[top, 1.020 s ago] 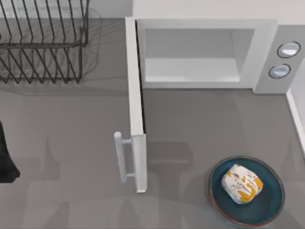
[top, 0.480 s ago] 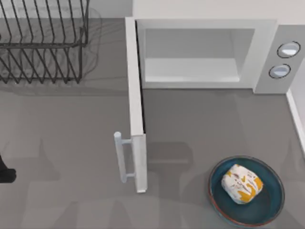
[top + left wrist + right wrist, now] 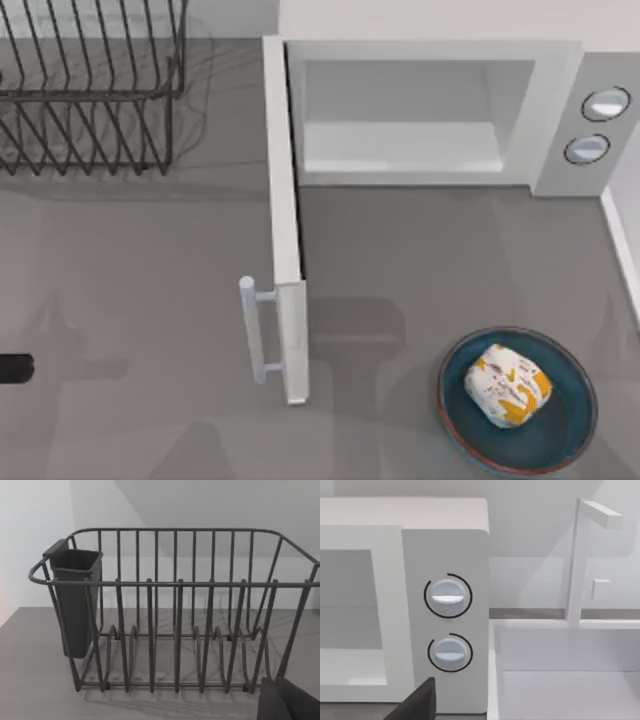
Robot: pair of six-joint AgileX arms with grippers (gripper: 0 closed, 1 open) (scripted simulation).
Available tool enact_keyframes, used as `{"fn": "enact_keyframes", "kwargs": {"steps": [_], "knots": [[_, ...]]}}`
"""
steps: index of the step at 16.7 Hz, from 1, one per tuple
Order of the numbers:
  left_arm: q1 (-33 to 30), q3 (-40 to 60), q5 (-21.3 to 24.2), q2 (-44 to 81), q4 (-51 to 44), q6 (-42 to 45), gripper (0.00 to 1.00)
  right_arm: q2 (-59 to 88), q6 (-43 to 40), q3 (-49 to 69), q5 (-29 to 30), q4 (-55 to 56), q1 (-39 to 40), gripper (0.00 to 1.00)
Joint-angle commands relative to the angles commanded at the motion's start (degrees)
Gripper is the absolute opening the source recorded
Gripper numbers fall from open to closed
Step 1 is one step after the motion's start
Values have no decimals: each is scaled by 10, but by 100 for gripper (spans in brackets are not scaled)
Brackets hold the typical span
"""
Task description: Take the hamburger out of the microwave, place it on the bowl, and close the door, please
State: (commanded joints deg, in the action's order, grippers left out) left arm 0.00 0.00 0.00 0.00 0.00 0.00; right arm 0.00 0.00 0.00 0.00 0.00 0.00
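Lying in the blue-glazed round bowl (image 3: 518, 402), the cream-and-orange hamburger (image 3: 508, 384) runs diagonally; the white hinged door (image 3: 285, 240) juts open toward the table's front; gripper fingers cannot be told.

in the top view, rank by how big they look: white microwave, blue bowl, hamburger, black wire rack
1. White box-shaped microwave
2. Black wire rack, cut off by the frame edge
3. Round blue-glazed bowl
4. Cream and orange hamburger, resting in the bowl
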Motion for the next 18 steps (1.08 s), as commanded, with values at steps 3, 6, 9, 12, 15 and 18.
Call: {"fn": "enact_keyframes", "kwargs": {"steps": [3, 6, 9, 12, 15, 18], "knots": [[0, 0, 0, 0, 0, 0, 0, 0, 0, 0, 0, 0, 0, 100], [0, 0, 0, 0, 0, 0, 0, 0, 0, 0, 0, 0, 0, 100], [1, 0, 1, 1, 1, 0, 0, 0, 0, 0, 0, 0, 0, 100], [29, -8, 29, 41, 42, 1, 0, 0, 0, 0, 0, 0, 0, 100], [75, -22, 76, 114, 130, 2, 0, 0, 0, 0, 0, 0, 0, 100], [122, -35, 123, 187, 223, 3, 0, 0, 0, 0, 0, 0, 0, 100]]}}
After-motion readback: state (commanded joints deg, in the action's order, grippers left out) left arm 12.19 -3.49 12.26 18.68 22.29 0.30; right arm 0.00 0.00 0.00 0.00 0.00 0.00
